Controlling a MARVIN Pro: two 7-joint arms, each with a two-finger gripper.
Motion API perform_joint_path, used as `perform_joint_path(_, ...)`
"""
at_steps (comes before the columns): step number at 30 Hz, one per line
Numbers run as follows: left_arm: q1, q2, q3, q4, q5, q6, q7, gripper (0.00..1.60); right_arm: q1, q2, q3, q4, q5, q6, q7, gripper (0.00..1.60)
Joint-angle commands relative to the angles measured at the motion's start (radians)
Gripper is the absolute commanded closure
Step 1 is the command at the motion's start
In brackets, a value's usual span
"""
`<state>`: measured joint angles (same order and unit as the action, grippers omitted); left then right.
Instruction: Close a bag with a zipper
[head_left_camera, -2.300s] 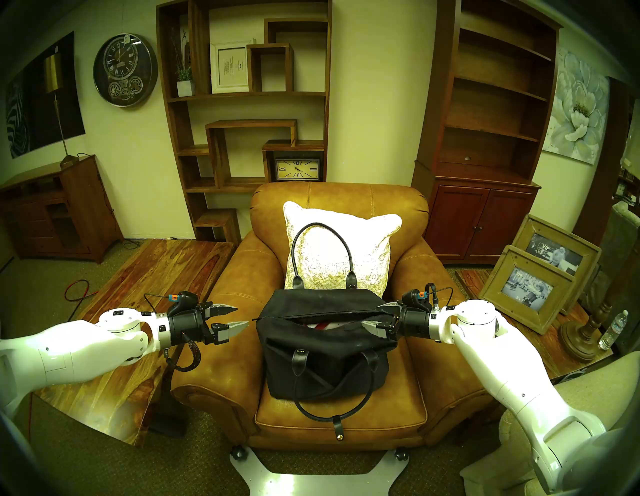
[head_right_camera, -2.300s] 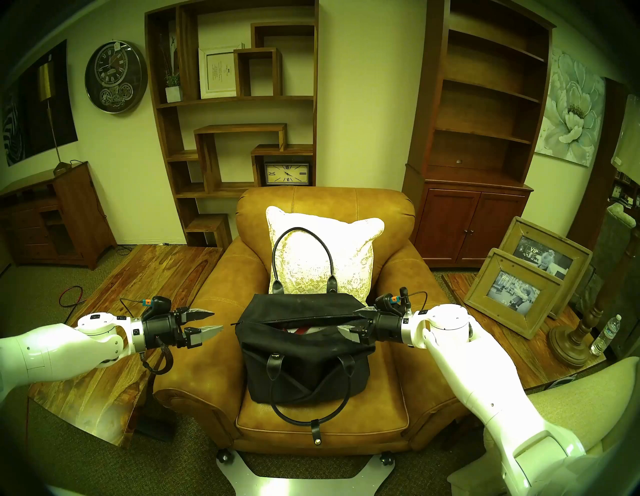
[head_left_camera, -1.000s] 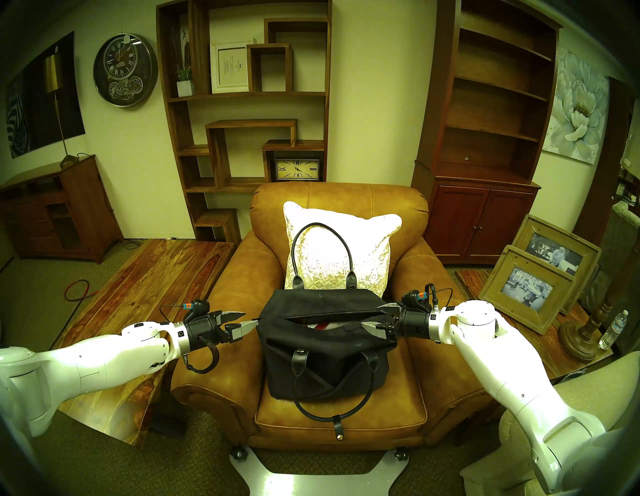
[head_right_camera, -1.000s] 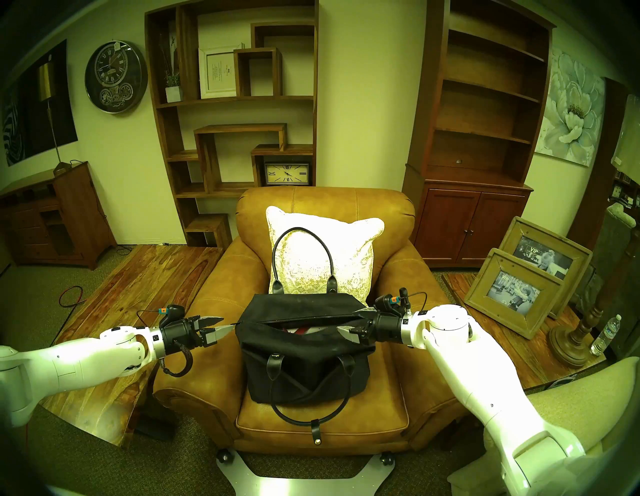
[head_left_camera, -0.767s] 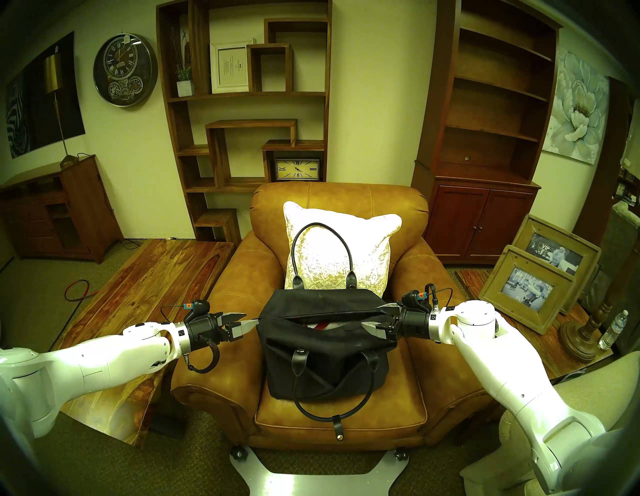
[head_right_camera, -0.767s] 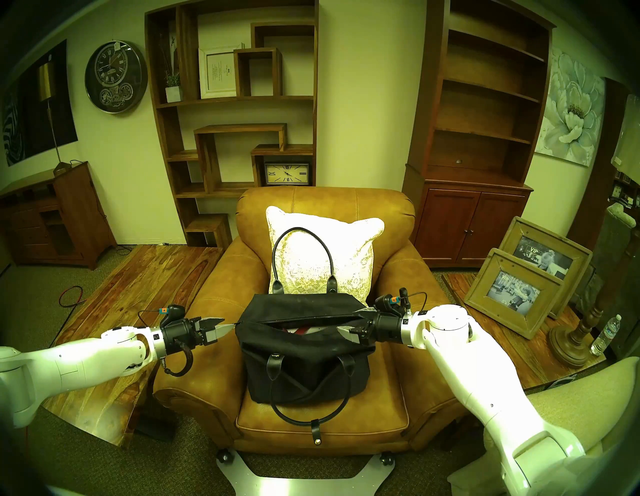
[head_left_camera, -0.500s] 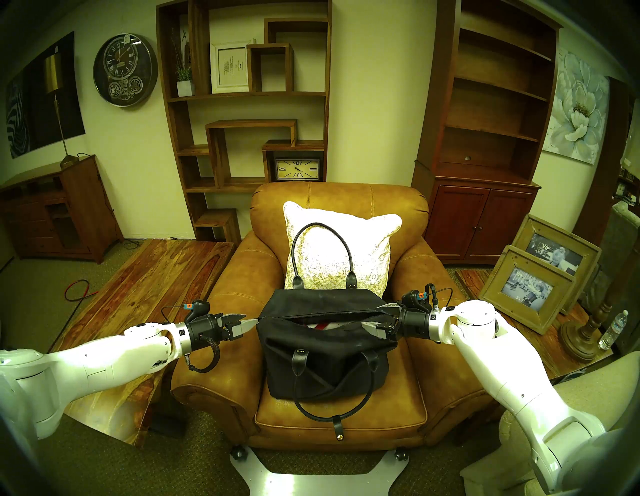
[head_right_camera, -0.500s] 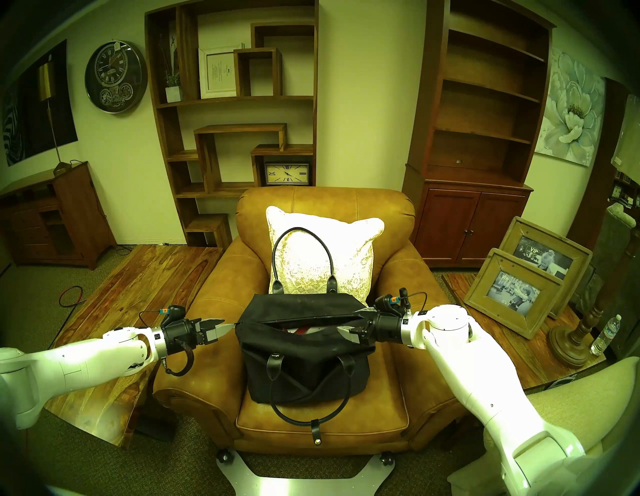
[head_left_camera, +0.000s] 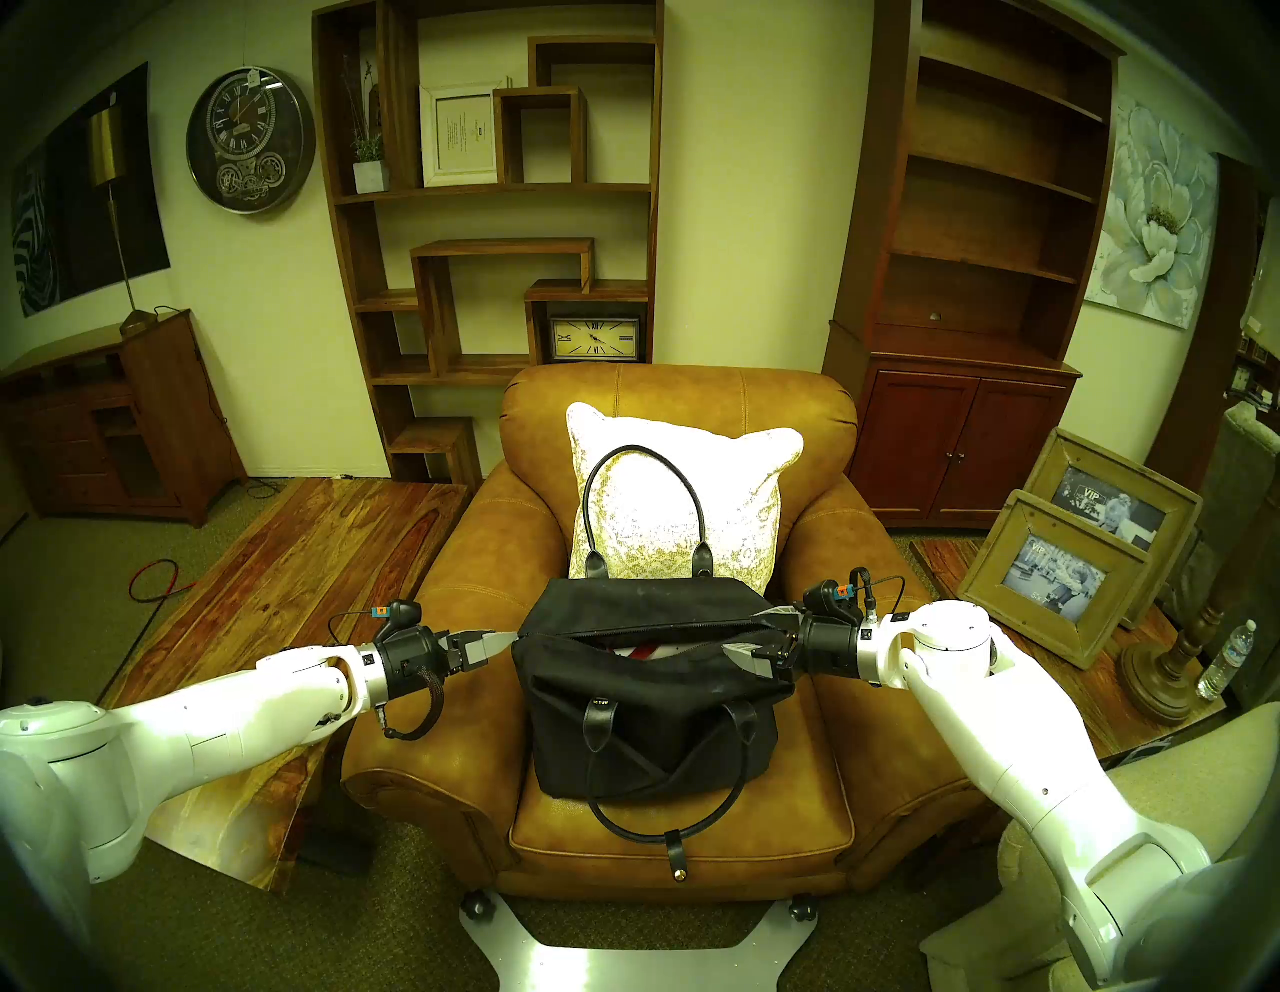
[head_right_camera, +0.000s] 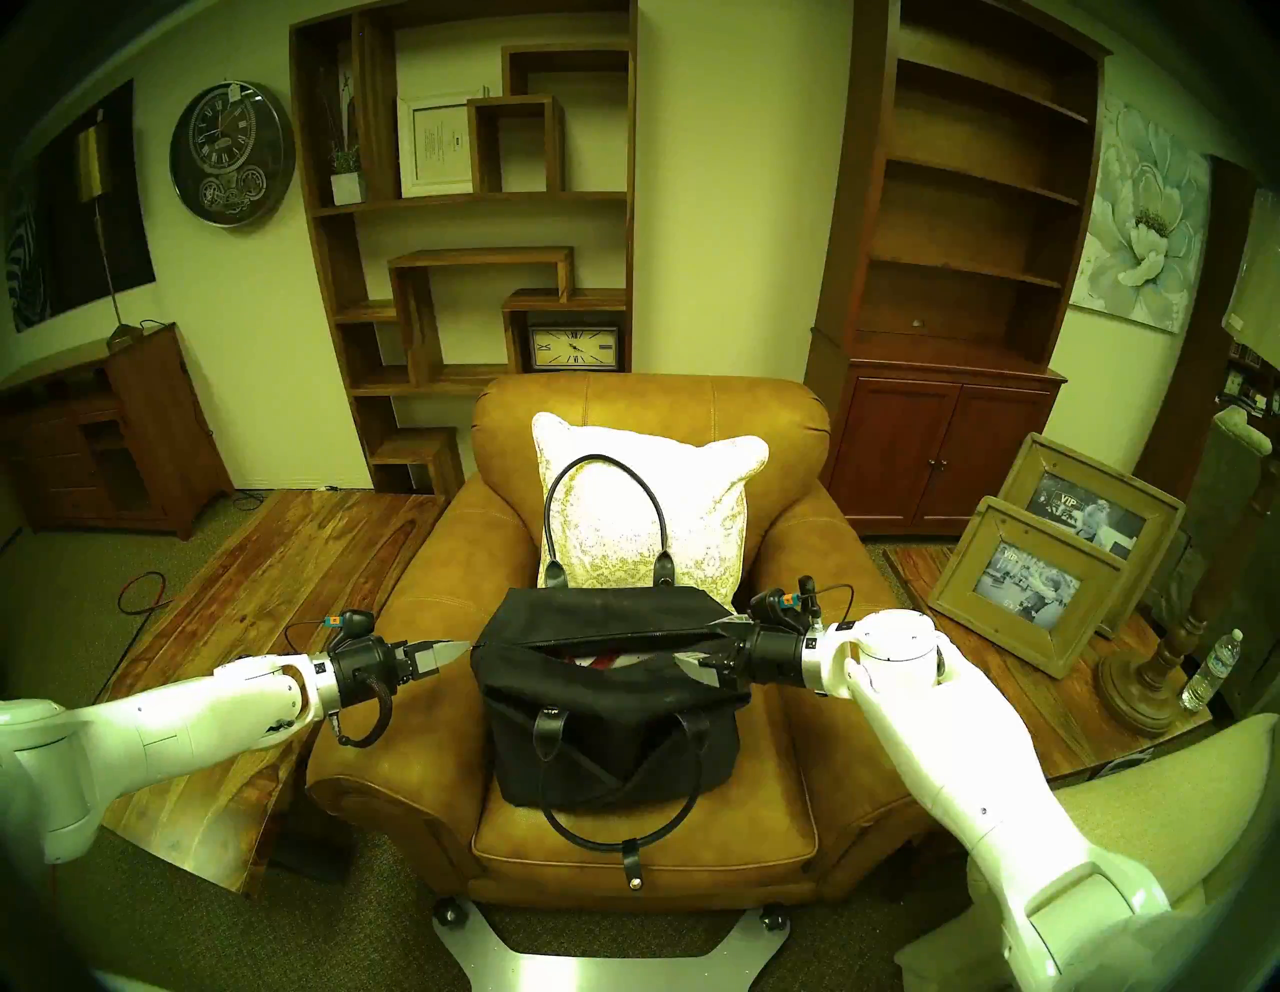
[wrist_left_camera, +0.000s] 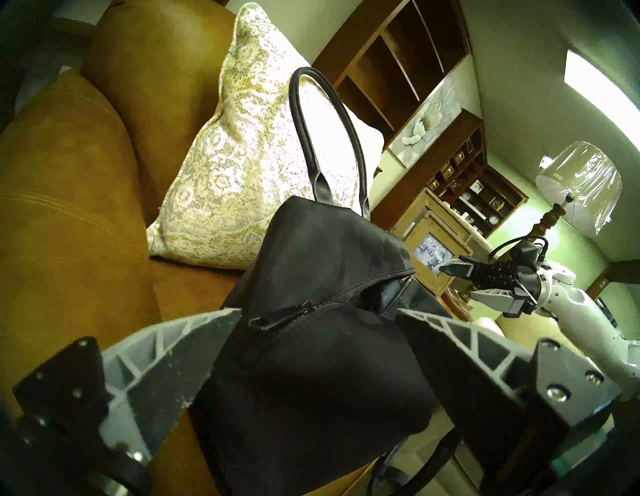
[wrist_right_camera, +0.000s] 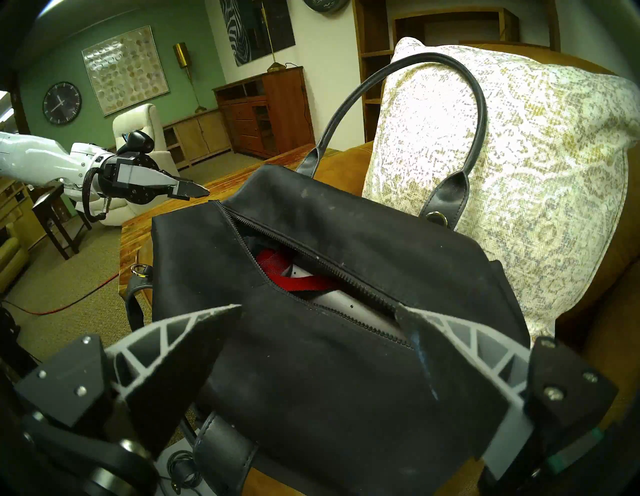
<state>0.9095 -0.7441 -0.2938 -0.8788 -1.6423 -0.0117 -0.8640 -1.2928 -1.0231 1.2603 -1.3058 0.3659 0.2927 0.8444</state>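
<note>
The black bag (head_left_camera: 658, 700) sits on the armchair's seat, one handle (head_left_camera: 644, 449) upright against the pillow. Its zipper (head_left_camera: 644, 627) gapes along the top (wrist_right_camera: 311, 258), with something red and white (wrist_right_camera: 277, 263) inside. My left gripper (head_left_camera: 509, 637) is open at the bag's left end; in the left wrist view (wrist_left_camera: 319, 310) its fingers stand on either side of the corner and a small dark zipper tab (wrist_left_camera: 258, 322). My right gripper (head_left_camera: 744, 630) is open, straddling the bag's right end (wrist_right_camera: 318, 306). The zipper pull is clearly visible in the left wrist view.
The tan leather armchair (head_left_camera: 450, 748) has padded arms close under both grippers. A patterned pillow (head_left_camera: 741, 499) leans behind the bag. A wooden table (head_left_camera: 298, 568) is at the left. Picture frames (head_left_camera: 1053, 582), a lamp base (head_left_camera: 1163, 665) and a water bottle (head_left_camera: 1229, 658) are at the right.
My left arm has moved right, from clear of the bag to its left end, and its fingers now overlap in the head views. The right arm and the bag have not moved.
</note>
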Motion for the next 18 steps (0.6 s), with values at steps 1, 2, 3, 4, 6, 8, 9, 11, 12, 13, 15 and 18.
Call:
perform_joint_path(1, -0.016, -0.051, -0.016, 0.046, -0.033, 0.031, -0.022, 0.0, 0.01, -0.001, 0.006, -0.013, 0.003, 0.001, -0.001, 0.0)
perform_joint_path(2, -0.019, -0.057, -0.012, 0.056, -0.023, 0.024, -0.022, 0.0, 0.01, -0.001, 0.006, -0.013, 0.003, 0.001, -0.001, 0.0)
perform_joint_path(3, -0.019, -0.061, -0.014, 0.061, -0.031, 0.038, -0.022, 0.0, 0.01, -0.001, 0.006, -0.013, 0.003, 0.001, -0.001, 0.0)
perform_joint_path(4, -0.018, -0.063, -0.015, 0.063, -0.034, 0.04, -0.021, 0.0, 0.01, -0.001, 0.006, -0.013, 0.003, 0.001, -0.001, 0.0)
perform_joint_path(6, -0.02, -0.067, -0.014, 0.068, -0.03, 0.039, -0.023, 0.0, 0.01, -0.001, 0.006, -0.013, 0.003, 0.001, -0.001, 0.0)
perform_joint_path(8, -0.018, -0.079, -0.017, 0.086, -0.046, 0.059, -0.029, 0.0, 0.01, -0.001, 0.006, -0.013, 0.003, 0.001, -0.001, 0.0)
perform_joint_path(9, -0.019, -0.084, -0.017, 0.094, -0.044, 0.059, -0.032, 0.0, 0.01, -0.001, 0.007, -0.013, 0.003, 0.001, -0.001, 0.0)
perform_joint_path(11, -0.02, -0.095, -0.018, 0.111, -0.047, 0.066, -0.045, 0.0, 0.01, -0.001, 0.007, -0.013, 0.002, 0.001, -0.001, 0.0)
perform_joint_path(12, -0.021, -0.098, -0.017, 0.115, -0.044, 0.064, -0.048, 0.0, 0.01, -0.001, 0.007, -0.013, 0.002, 0.001, -0.001, 0.0)
perform_joint_path(13, -0.021, -0.101, -0.016, 0.118, -0.043, 0.063, -0.049, 0.0, 0.01, -0.001, 0.007, -0.013, 0.002, 0.001, -0.001, 0.0)
perform_joint_path(15, -0.019, -0.107, -0.02, 0.121, -0.055, 0.076, -0.049, 0.0, 0.01, -0.001, 0.007, -0.013, 0.002, 0.001, -0.001, 0.0)
perform_joint_path(18, -0.023, -0.115, -0.02, 0.13, -0.059, 0.094, -0.043, 0.0, 0.01, -0.002, 0.007, -0.013, 0.002, 0.001, 0.0, 0.0)
